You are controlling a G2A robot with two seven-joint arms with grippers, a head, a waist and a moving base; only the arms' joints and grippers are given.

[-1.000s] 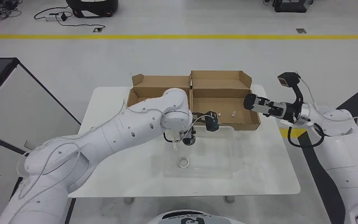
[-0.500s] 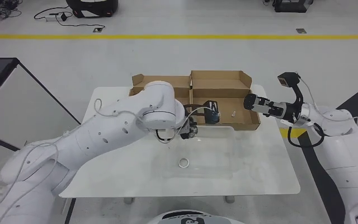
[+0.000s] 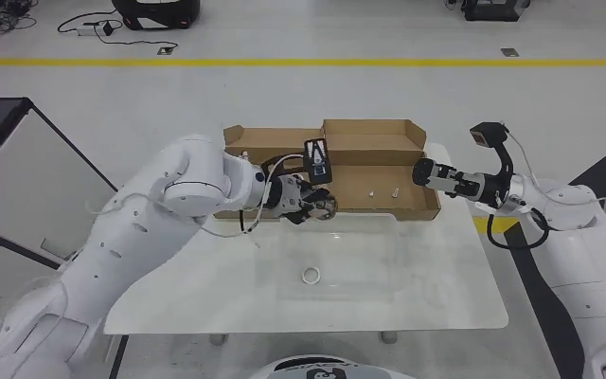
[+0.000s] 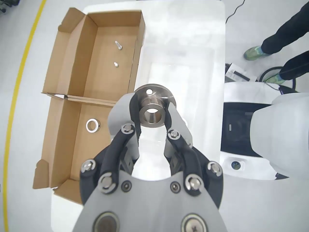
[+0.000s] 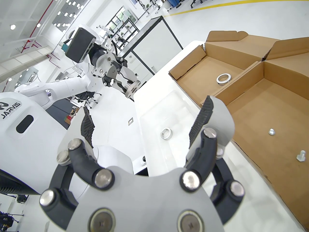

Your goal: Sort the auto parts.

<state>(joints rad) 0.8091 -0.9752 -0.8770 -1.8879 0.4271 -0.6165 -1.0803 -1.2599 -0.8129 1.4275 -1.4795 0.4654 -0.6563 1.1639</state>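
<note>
Sorting of auto parts, partly done. One cardboard box [image 4: 65,146] already held a pale ring [image 4: 93,125], and the adjoining box [image 4: 106,25] held two small bolts [image 4: 118,45]. By this layout, rings and fasteners appeared to have been separated. Two parts were left to place: a flanged metal bushing [image 4: 154,94] and a second ring [image 5: 166,133], which lay alone in the clear tray [image 3: 379,284] on the bench [image 3: 454,294]. The left pincer [image 4: 151,119] was closed on the bushing. Its fingers clasped the narrow collar from both sides, the bore faced the wrist, and the flange pointed away from it. The part was held clear of the bench, over the tray's edge nearest the boxes. The ring box lay just beside and below this pincer, and the bolt box lay beyond that. The tray ring lay well apart from the left pincer, on the side away from the boxes. The right pincer [image 5: 147,112] was spread wide and empty. It hung at the outer end of the bolt box, with the bolts near it and the tray ring farther off ahead of its fingers.
</note>
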